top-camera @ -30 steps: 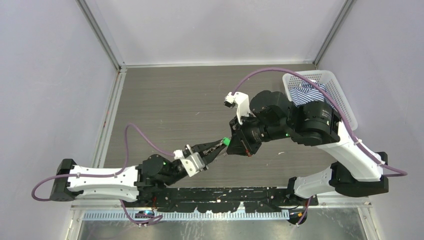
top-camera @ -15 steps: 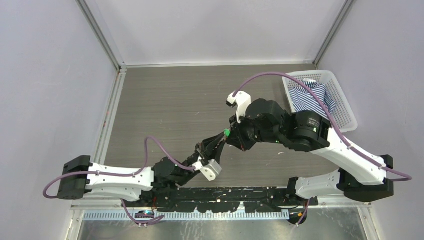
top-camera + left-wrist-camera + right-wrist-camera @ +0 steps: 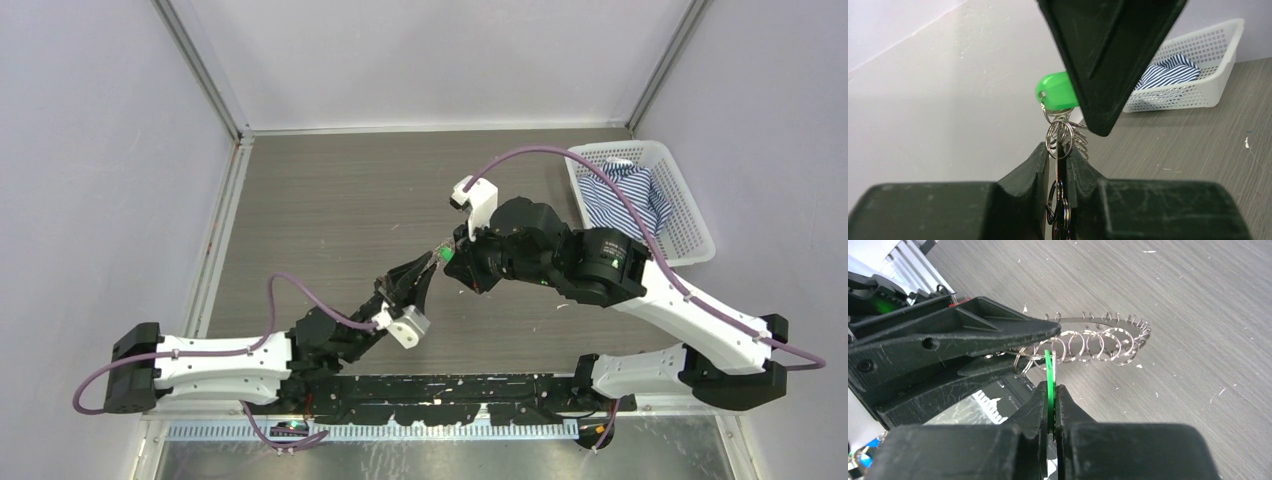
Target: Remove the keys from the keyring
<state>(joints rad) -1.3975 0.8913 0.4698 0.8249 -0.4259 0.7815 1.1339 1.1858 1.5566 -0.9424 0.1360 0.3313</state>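
Both have moved forward: left gripper (image 3: 1058, 150) pinches the keyring (image 3: 1060, 136), right gripper (image 3: 1052, 389) the green key (image 3: 1048, 371) (edge-on).

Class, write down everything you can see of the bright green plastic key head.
The bright green plastic key head is flat, thin and glossy, with a rounded end. It stands on edge, clamped in the shut right gripper, above the grey table. A small silvery ring passes through a hole near its rounded end, linking it to a coil-like bunch of silvery rings that the left gripper pinches.
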